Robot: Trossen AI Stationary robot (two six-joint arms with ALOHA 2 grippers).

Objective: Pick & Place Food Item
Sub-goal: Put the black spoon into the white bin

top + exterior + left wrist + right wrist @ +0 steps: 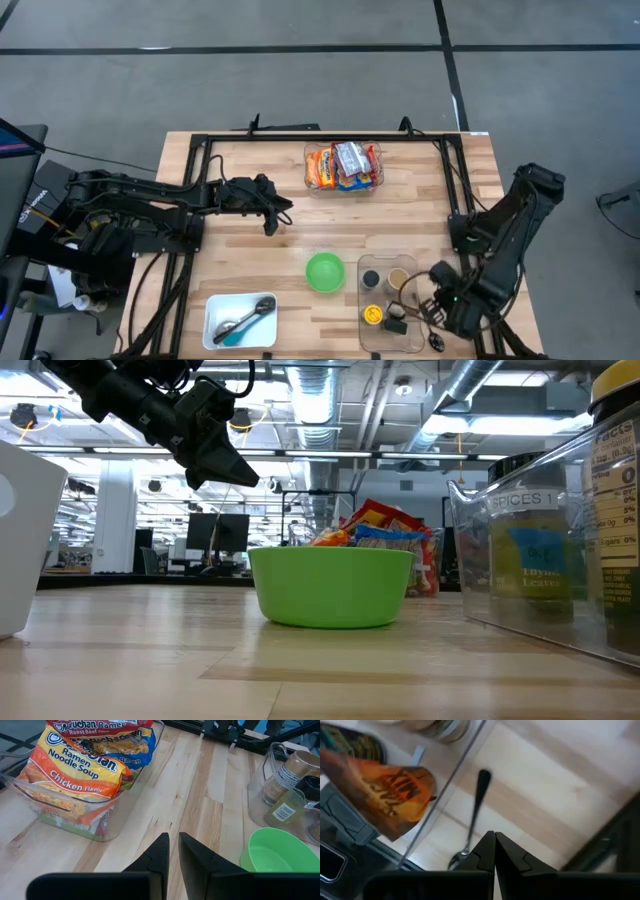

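Several ramen packets (345, 165) stand in a clear bin (75, 820) at the table's far middle; the packets (380, 530) also show behind the green bowl (325, 272). My left gripper (275, 215) hangs above the table left of the bin, shut but for a thin slit, holding nothing; in its wrist view the left gripper (174, 837) points at bare wood between bin and bowl. My right gripper (447, 312) is at the near right, pointing down, shut and holding nothing. Below the right gripper (495, 837) a spoon (476, 805) lies on the table beside the clear spice container (390, 300).
A white tray (212, 310) holding a spoon sits near the front left. The spice container holds jars and an orange packet (390, 795). A black frame (330, 137) borders the table's far side. Bare wood lies between the bin and the bowl (272, 852).
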